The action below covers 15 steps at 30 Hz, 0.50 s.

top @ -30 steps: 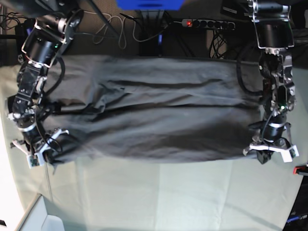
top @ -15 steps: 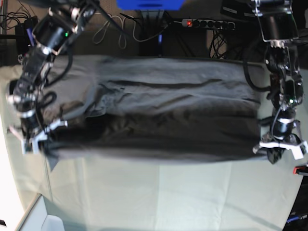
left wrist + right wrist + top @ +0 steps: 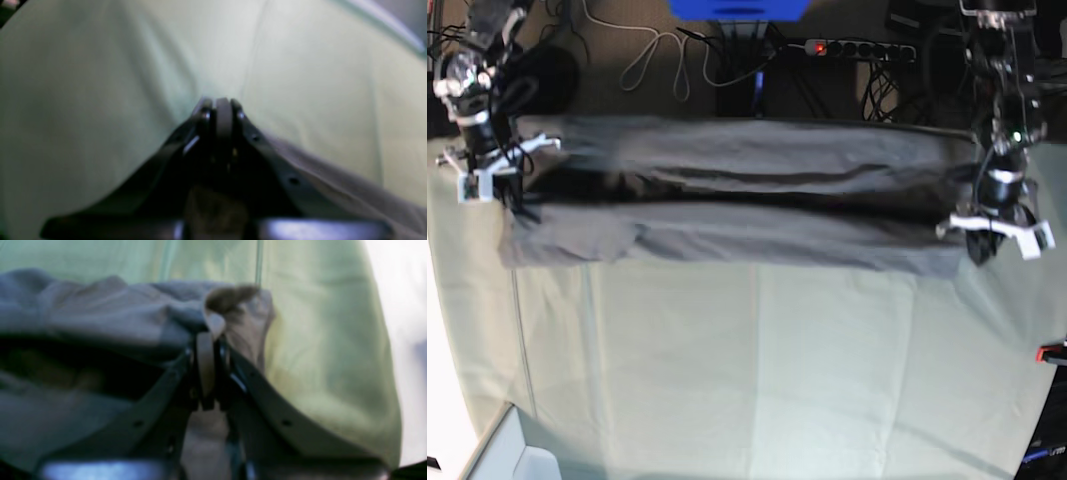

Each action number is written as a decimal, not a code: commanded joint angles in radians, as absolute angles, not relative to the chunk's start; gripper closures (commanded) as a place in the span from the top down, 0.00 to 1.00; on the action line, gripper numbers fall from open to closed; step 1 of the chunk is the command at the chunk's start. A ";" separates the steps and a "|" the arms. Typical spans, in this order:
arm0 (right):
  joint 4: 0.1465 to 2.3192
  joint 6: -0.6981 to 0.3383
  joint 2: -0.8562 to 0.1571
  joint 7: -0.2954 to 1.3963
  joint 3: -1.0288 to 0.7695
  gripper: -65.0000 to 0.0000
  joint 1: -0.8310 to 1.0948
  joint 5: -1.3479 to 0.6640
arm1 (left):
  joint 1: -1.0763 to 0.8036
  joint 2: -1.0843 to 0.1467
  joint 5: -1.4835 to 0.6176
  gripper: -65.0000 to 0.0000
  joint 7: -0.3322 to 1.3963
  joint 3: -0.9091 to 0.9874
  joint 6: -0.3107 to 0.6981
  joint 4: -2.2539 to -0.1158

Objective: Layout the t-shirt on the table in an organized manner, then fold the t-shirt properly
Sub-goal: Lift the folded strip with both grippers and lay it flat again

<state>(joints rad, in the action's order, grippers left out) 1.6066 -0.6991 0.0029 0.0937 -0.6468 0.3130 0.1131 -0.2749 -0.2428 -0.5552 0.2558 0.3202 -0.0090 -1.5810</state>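
Note:
The grey t-shirt (image 3: 747,210) lies as a long band across the far part of the table (image 3: 757,380), which is covered in pale green cloth. At the band's left end in the base view, my right gripper (image 3: 502,185) is shut on the t-shirt. The right wrist view shows a grey fold (image 3: 206,356) pinched between the shut gripper (image 3: 208,340), with bunched shirt (image 3: 100,313) to its left. My left gripper (image 3: 982,243) holds the right end. In the left wrist view it (image 3: 218,103) is shut, and grey fabric (image 3: 333,186) trails from it over the green cloth.
Behind the table lie a power strip (image 3: 857,48), loose cables (image 3: 657,60) and a blue object (image 3: 739,8). A red clamp (image 3: 1052,352) sits at the right edge. A white surface (image 3: 517,460) shows at the lower left corner.
Both grippers have moved toward the far side of the table, carrying the shirt's near edge with them. The shirt is now a narrower band lying farther back.

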 commanded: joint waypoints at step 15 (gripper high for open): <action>1.621 -0.698 -0.051 0.064 -0.647 0.00 0.453 0.005 | -0.404 -0.166 -0.558 0.00 0.237 0.433 -0.001 -1.679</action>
